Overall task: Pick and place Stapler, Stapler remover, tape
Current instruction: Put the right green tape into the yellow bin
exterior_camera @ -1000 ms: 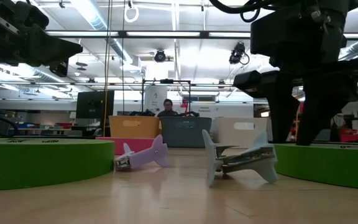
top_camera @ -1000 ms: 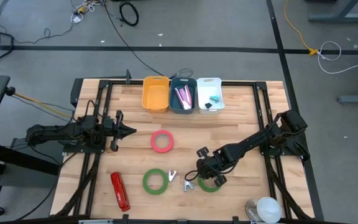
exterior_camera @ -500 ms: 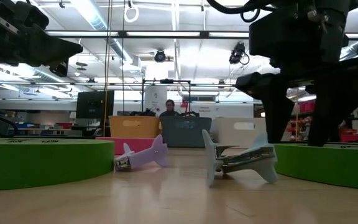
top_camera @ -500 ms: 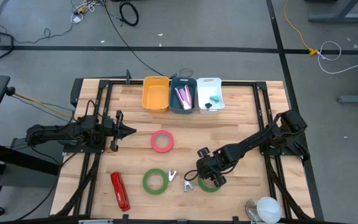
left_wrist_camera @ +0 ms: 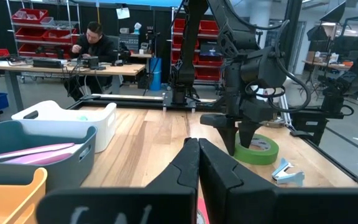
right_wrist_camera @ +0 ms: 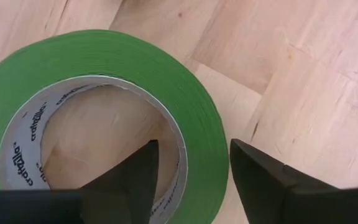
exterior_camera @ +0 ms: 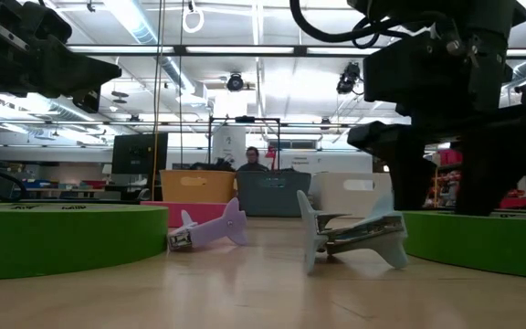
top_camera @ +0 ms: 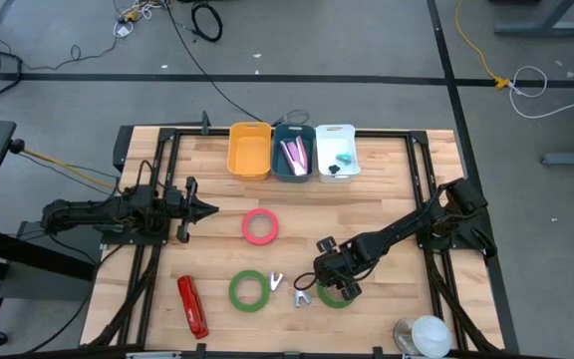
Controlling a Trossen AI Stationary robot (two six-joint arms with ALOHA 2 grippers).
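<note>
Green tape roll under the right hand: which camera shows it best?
The right wrist view: the green tape roll fills it, with the open right hand straddling its wall. The high view largely hides it beneath the arm, the low view shows only its side, and the left wrist view shows it far off.

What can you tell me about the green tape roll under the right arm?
The green tape roll is a flat ring with a glossy green outer band and a pale printed core around a wide open centre. It lies flat on the wooden table, near its front edge, beside two staple removers. The right pincer stands open astride its wall, one finger inside the ring and one outside.
</note>
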